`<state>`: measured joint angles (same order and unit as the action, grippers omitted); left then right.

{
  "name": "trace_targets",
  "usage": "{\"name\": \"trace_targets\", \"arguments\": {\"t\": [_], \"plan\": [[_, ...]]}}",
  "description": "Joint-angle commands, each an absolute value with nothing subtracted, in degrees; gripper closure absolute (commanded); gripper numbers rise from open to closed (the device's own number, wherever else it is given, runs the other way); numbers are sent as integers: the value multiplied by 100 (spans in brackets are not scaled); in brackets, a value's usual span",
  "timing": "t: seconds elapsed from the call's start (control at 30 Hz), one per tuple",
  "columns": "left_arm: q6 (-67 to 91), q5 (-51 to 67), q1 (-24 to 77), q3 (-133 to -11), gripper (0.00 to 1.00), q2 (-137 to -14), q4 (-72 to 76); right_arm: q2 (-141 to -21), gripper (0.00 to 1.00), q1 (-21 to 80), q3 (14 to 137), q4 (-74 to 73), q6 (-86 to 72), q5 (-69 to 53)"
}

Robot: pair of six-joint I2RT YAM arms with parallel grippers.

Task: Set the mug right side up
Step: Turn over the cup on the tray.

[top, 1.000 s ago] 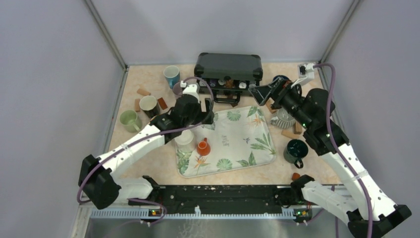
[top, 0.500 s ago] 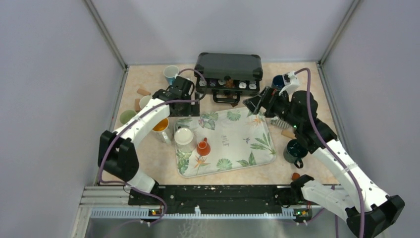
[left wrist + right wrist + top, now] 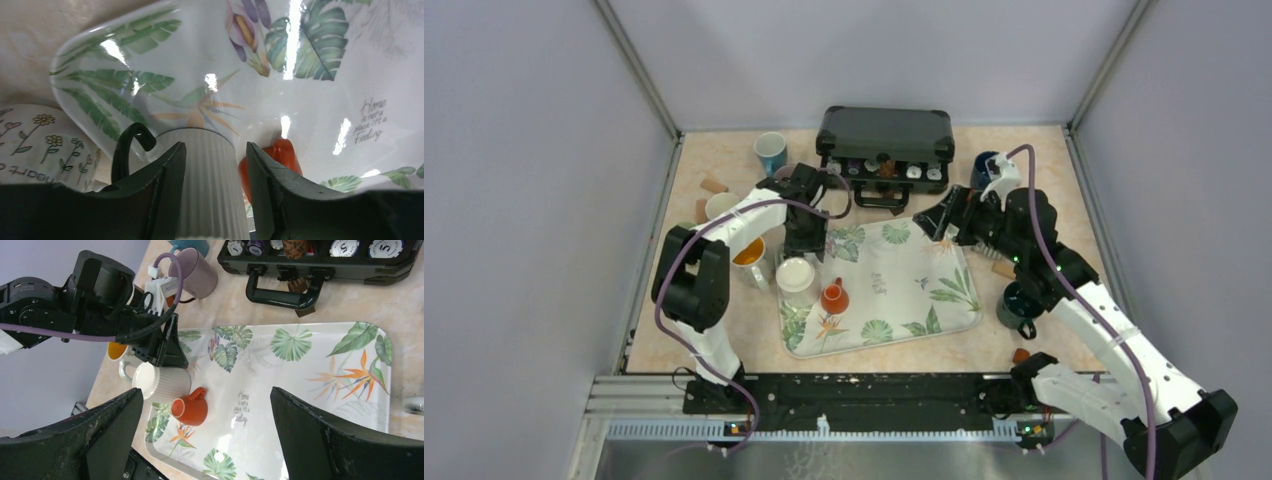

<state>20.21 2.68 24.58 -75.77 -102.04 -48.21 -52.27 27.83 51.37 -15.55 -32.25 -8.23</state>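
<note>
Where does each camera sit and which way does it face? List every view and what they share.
Top external: fixed above and behind the arm bases, looking down on the tray; both arms, left claw and right claw show.
Left wrist: on the left arm, looking along left fingers at the white ribbed mug between them.
Right wrist: on the right arm, looking down at the tray; right fingers frame the bottom corners.
Shared: all see the mug and orange cup.

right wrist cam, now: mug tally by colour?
Teal mug, cut at the top edge: 1
Lilac mug: 1
White: 3, ribbed mug, yellow-lined mug and one partly hidden behind the left arm
Orange mug: 1
Total: 6
Grey sliver at the right edge: too cut off to call.
</note>
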Motion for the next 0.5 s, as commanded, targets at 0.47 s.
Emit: {"name": "trace_targets", "arguments": {"t": [0.47], "plan": [[2103, -25, 3394, -8731, 39, -10478, -5383, -5018, 1, 2730, 4957, -1572, -3026, -624]]}}
